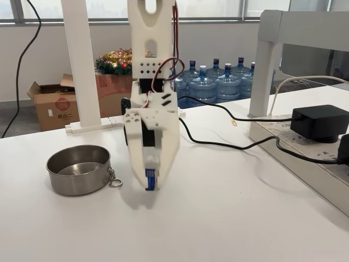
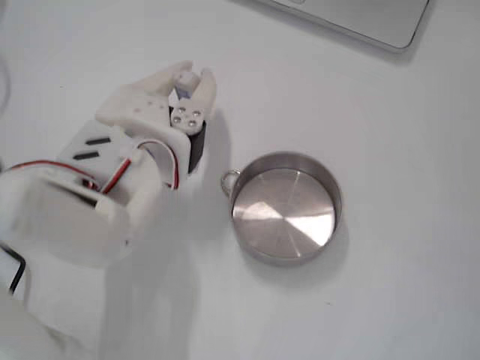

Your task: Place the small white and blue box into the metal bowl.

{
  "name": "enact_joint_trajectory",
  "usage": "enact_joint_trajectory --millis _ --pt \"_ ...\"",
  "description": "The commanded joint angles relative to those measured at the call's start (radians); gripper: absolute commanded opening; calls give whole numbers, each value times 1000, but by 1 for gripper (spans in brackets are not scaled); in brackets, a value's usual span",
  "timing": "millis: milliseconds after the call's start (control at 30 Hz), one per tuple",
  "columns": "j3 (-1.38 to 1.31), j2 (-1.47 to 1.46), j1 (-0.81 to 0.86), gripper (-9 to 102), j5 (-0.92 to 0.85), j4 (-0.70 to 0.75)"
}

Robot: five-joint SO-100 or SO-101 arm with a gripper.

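A white 3D-printed two-finger gripper [image 1: 150, 186] points down above the white table [image 1: 229, 218], its fingers clamped on the tiny white and blue rectangular box [image 1: 150, 179], which hangs clear of the tabletop. The round, shallow, dull-silver metal bowl [image 1: 79, 170], ring on its rim, sits empty just beside the arm, on the left in a fixed view.

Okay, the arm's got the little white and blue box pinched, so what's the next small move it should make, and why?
Probably lift slightly and swing toward the metal bowl. The gripper is shut on the small white and blue box, near the table beside the bowl, on the side where the ring hangs from the rim. The bowl looks empty, and the box seems to sit no higher than its rim, so going straight sideways risks a bump.
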Motion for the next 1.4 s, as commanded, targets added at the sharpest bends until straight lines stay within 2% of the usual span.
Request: enact_joint_trajectory --millis 0,300,467,667,933,1033,1200,1367 --pt "69 164 58 -2 -5 -5" --pt "201 305 337 -2 -6 -8" --pt "236 305 431 -1 -6 -15" --pt "270 308 416 15 -6 -17" --pt "278 354 310 15 -25 -3" --pt "313 422 218 13 -195 -2" --pt "351 541 52 -6 -609 -2" --pt "364 684 -149 -5 -1175 -2"
